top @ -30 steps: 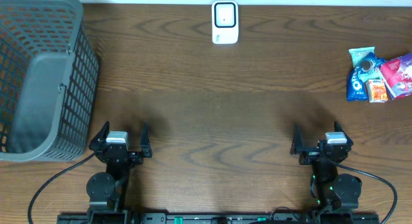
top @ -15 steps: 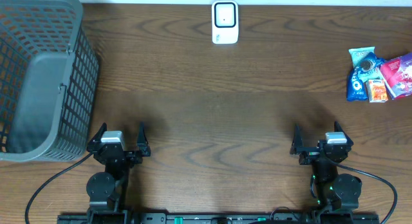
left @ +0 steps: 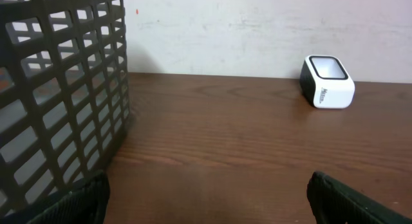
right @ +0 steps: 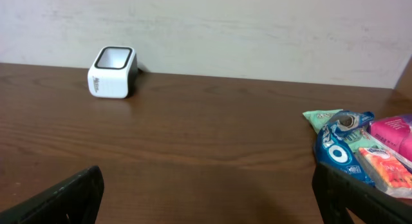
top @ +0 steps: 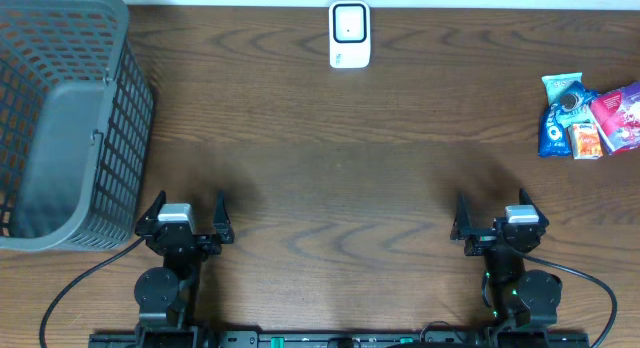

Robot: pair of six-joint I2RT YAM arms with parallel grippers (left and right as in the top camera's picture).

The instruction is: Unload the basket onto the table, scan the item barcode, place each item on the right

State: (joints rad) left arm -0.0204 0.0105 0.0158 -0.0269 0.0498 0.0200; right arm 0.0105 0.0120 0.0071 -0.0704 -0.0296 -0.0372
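A white barcode scanner (top: 349, 34) stands at the table's far edge, centre; it also shows in the left wrist view (left: 327, 82) and in the right wrist view (right: 112, 72). The items are a pile of snack packets (top: 588, 116) at the far right: a blue Oreo pack (right: 340, 148), a pink pack (right: 394, 130) and a small orange one (top: 586, 140). My left gripper (top: 191, 202) and right gripper (top: 492, 203) rest near the front edge, both open and holding nothing. In the wrist views only bare wood lies between the left fingers (left: 84, 199) and the right fingers (right: 67, 197).
A large grey mesh basket (top: 60, 118) fills the far left corner, close to the left gripper's left side (left: 58, 89). A pale wall rises behind the table's far edge. Black cables trail from both arm bases at the front.
The left gripper has shifted very slightly to the left. The right arm and the objects have not moved.
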